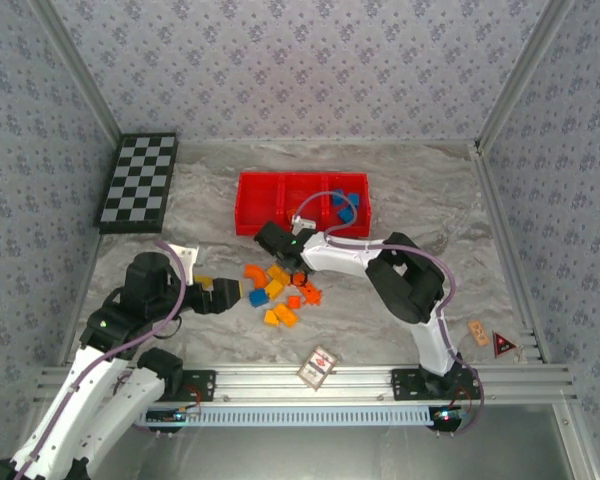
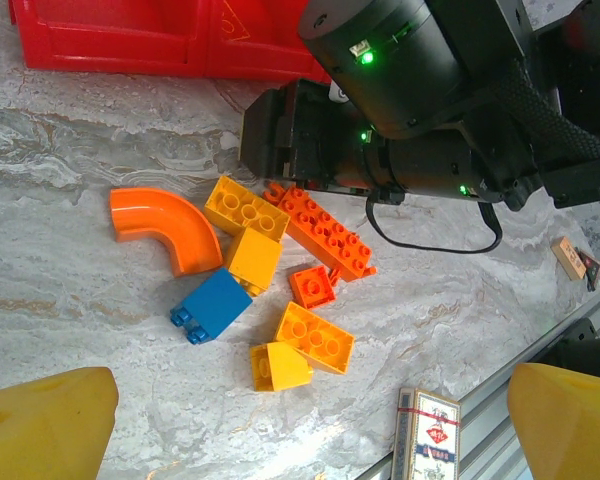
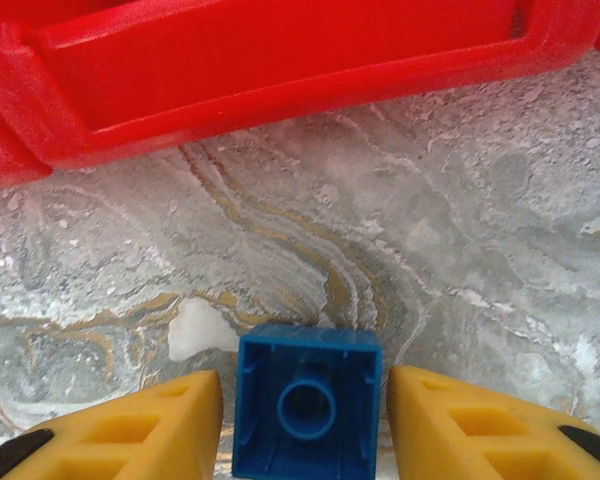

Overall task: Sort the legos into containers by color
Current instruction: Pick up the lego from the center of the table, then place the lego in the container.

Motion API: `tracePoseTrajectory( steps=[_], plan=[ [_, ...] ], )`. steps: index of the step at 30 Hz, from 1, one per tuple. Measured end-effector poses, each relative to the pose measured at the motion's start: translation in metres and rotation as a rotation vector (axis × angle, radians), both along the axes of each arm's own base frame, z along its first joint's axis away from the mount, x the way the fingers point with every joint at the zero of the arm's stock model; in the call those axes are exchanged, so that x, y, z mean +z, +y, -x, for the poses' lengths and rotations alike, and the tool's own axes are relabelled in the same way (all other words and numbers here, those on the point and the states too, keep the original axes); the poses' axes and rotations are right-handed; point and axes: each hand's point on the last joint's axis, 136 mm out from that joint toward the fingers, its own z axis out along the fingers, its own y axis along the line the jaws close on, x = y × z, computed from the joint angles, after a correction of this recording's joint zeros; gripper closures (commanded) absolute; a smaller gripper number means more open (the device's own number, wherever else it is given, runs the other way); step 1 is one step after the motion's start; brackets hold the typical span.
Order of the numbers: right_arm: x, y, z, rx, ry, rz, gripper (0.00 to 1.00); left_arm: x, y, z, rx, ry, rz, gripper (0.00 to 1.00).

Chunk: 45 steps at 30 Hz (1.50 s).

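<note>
The legos lie in a loose pile (image 1: pixel 280 288) mid-table: an orange curved piece (image 2: pixel 165 225), yellow bricks (image 2: pixel 315 337), a long red-orange brick (image 2: pixel 325 230) and a blue brick (image 2: pixel 212 305). My left gripper (image 2: pixel 305 430) hovers open just left of the pile, with nothing between its yellow fingertips (image 2: pixel 45 425). My right gripper (image 1: pixel 265 238) is closing on another blue brick (image 3: pixel 307 405), hollow side toward the camera, low over the table near the red tray's (image 1: pixel 280 190) front left corner. The tray's right compartment holds a few blue bricks (image 1: pixel 346 204).
A checkerboard (image 1: pixel 140 182) lies at the back left. A small patterned card (image 1: pixel 318 367) sits by the front rail, close to the pile. Two small tags (image 1: pixel 490 338) lie at the right edge. The right arm's body (image 2: pixel 420 90) hangs over the pile's far side.
</note>
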Motion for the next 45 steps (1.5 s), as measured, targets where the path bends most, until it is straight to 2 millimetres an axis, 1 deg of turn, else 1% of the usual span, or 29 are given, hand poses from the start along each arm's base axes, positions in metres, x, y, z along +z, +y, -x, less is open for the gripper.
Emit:
tracePoseTrajectory(
  steps=[3,10,13,18,22,25,28,31,36,38,41,43,45],
  plan=[
    [-0.001,-0.002,-0.001,-0.004,0.002,0.002,0.57,0.0,0.0,0.0,0.0,0.0,0.0,0.0],
    [-0.011,-0.003,-0.002,-0.002,0.014,0.02,0.58,0.0,0.0,0.0,0.0,0.0,0.0,0.0],
    [-0.011,-0.003,-0.003,0.003,0.015,0.026,0.6,0.0,0.0,0.0,0.0,0.0,0.0,0.0],
    [-0.01,-0.005,-0.007,0.012,0.008,0.03,0.7,0.0,0.0,0.0,0.0,0.0,0.0,0.0],
    [-0.008,-0.005,-0.008,0.029,0.005,0.039,0.82,0.0,0.0,0.0,0.0,0.0,0.0,0.0],
    [-0.004,-0.006,-0.009,0.047,-0.005,0.051,0.82,0.0,0.0,0.0,0.0,0.0,0.0,0.0],
    [0.009,-0.008,-0.01,0.069,-0.023,0.067,0.82,0.0,0.0,0.0,0.0,0.0,0.0,0.0],
    [0.033,-0.011,-0.012,0.098,-0.058,0.081,0.83,0.0,0.0,0.0,0.0,0.0,0.0,0.0],
    [0.094,-0.021,-0.025,0.149,-0.151,0.084,0.83,0.0,0.0,0.0,0.0,0.002,-0.001,0.0],
    [0.119,-0.034,-0.038,0.149,-0.188,0.082,0.82,-0.001,0.0,0.0,0.0,0.003,-0.002,0.0],
    [0.144,-0.062,-0.063,0.127,-0.225,0.091,0.81,-0.002,0.0,-0.001,0.0,0.008,-0.004,0.0],
    [0.149,-0.084,-0.079,0.107,-0.225,0.102,0.8,-0.002,0.0,-0.001,0.0,0.009,-0.004,0.0],
    [0.148,-0.106,-0.092,0.09,-0.207,0.111,0.79,-0.002,0.0,-0.001,0.0,0.009,-0.005,0.0]
  ],
)
